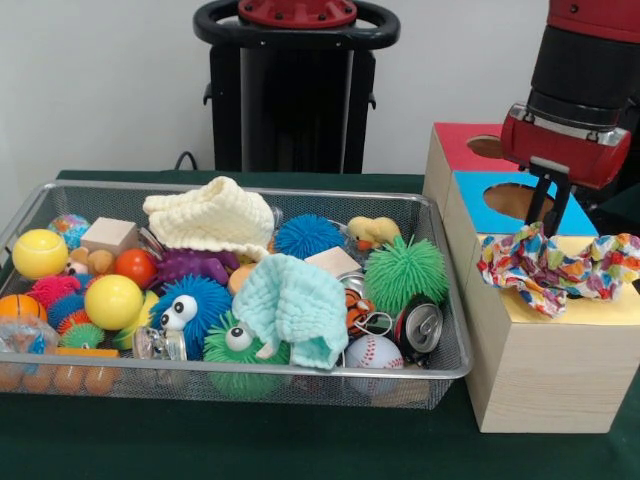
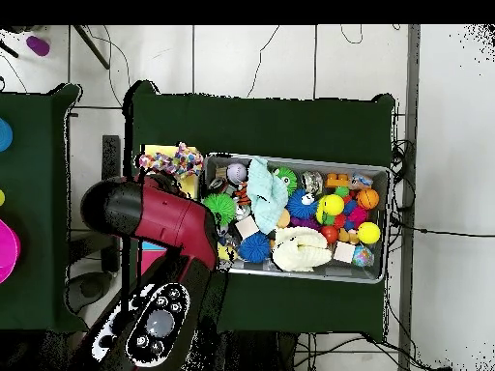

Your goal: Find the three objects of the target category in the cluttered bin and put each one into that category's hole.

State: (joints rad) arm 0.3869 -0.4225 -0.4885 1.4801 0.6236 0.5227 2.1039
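1 bright cloth (image 1: 556, 267) lies on the yellow hole, right under my gripper (image 1: 541, 212); I cannot tell my grip.

Claw (image 1: 545, 222) over colourful cloth (image 1: 555, 266) on box (image 1: 545, 360)

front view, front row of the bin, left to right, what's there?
Orange balls → blue googly-eyed fuzzy ball → green googly-eyed fuzzy ball → baseball → soda can.
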